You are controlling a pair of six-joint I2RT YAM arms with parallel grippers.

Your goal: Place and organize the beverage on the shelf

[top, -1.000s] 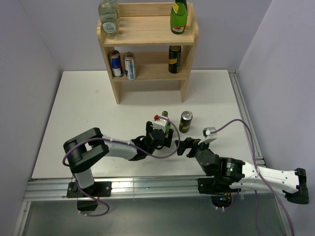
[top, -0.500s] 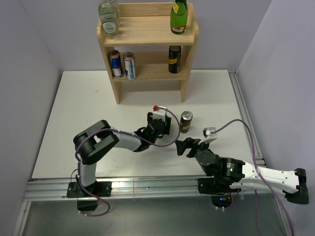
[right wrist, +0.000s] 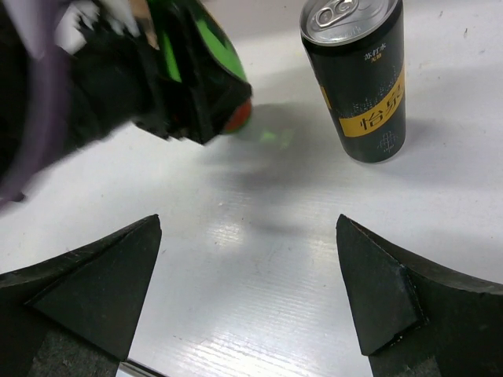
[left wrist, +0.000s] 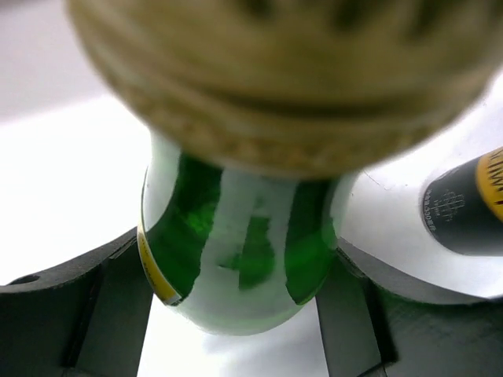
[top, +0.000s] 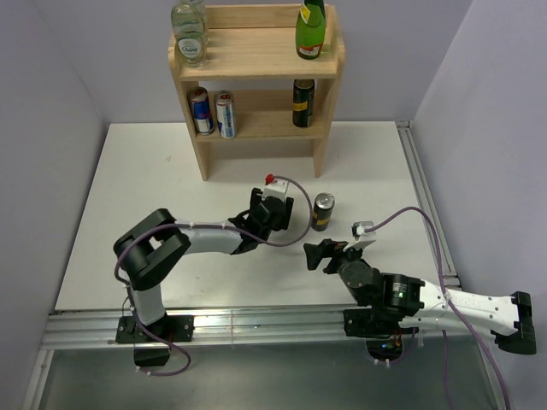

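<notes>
You are a good part of the way through. The shelf [top: 256, 64] already carries six drinks: two clear bottles [top: 189, 34] and a tall green bottle [top: 311, 30] on the top tier, and on the middle tier a pair of slim cans [top: 214, 112] at the left and a dark can [top: 302, 102] at the right. What the lowest tier holds you cannot tell from the overhead view.

Two drinks are not yet shelved. The first is the green bottle [left wrist: 236, 251], out on the table [top: 154, 188] in front of the shelf and well short of it. Your left gripper [top: 273, 207] is pinching it low on the body, a finger on either side. Whether its base is clear of the table is hard to say. The second is the black-and-gold can [right wrist: 361, 78], upright on the table just beside that bottle, with nothing touching it.

Your right gripper [right wrist: 247, 290] hangs near the can with its fingers spread wide and nothing between them.

By my reckoning, the bottle needs carrying to a free spot on the shelf, then the can.
</notes>
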